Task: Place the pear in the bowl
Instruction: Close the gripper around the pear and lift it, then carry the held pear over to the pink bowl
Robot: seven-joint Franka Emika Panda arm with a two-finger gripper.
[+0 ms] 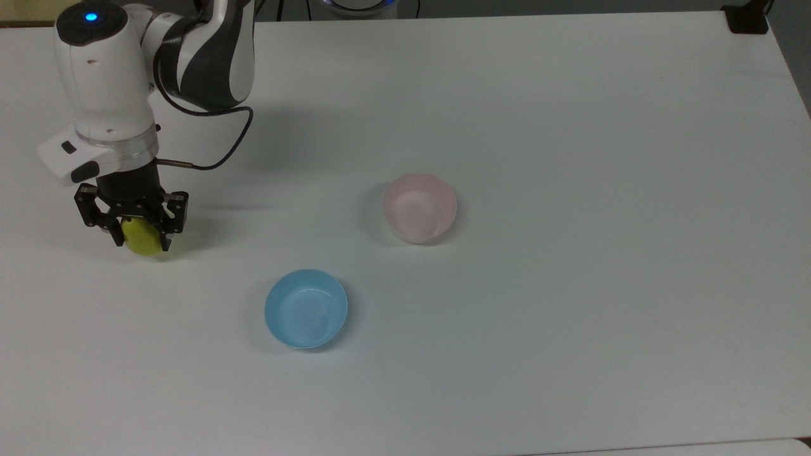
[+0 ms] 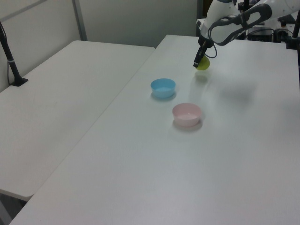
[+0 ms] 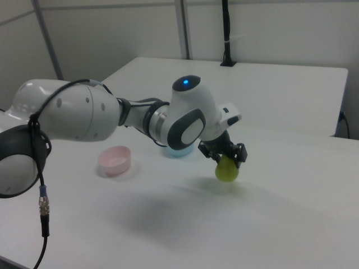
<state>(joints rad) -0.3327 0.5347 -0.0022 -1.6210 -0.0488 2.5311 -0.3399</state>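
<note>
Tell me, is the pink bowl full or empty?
Empty. The top view looks straight into the pink bowl and shows just its smooth inside. The pear is far off at the top view's left, held in the gripper.

Yellow-green pear point(image 1: 142, 239), pale pink bowl point(image 1: 419, 208), light blue bowl point(image 1: 306, 308), white table point(image 1: 570, 190).

Lab — white tables point(image 1: 570, 126), partition walls point(image 2: 136, 18)

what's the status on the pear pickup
Gripper shut on the pear, lifted clear of the table. Pink bowl empty, off toward the top view's right. Blue bowl sits below the direct path.
</note>
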